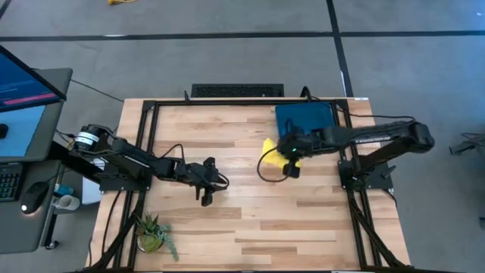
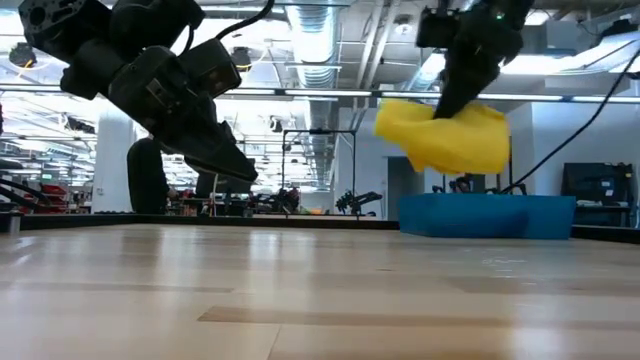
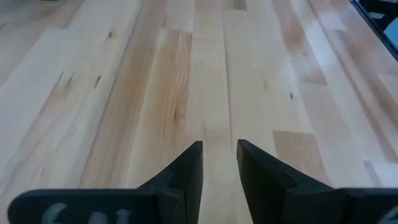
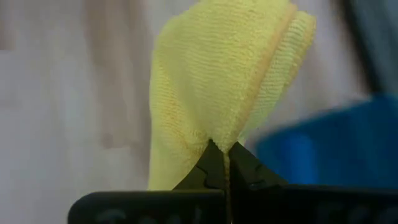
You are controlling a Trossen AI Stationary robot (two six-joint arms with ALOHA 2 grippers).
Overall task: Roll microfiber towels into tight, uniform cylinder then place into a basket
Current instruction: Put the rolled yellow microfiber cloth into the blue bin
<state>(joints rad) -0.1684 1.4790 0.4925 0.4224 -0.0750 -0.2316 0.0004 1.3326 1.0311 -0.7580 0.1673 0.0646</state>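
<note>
Landmark: the basket (image 1: 307,117), a dark blue-green bin sitting at the far right part of the tabletop (image 1: 250,220).

Step in hand: by my reading, the carrying step; a bunched yellow towel (image 2: 445,135) is hanging in the air on its way to the basket.

Yellow towel: it is dangling just in front of the basket's near-left corner, clear of the tabletop and not yet over the basket's inside. It is looking more like a loose wad than a tight cylinder.

Right pincer (image 4: 225,163): it is clamping a fold of the yellow towel between closed tips, hovering just beside the basket's near edge.

Left pincer (image 3: 220,163): it is waiting well to the left of the basket, above bare wood, its tips standing a little apart and gripping nothing.

Blue towel: I cannot tell whether it is lying in the basket; the blue seen there may be only the bin itself.

Next move calls for: carrying the towel farther over the basket's rim, lowering it until the cloth is resting inside the walls, then parting the tips so it drops free.

Care needed: the hanging end is likely to drape over the low wall if the release comes too close to the near edge.
</note>
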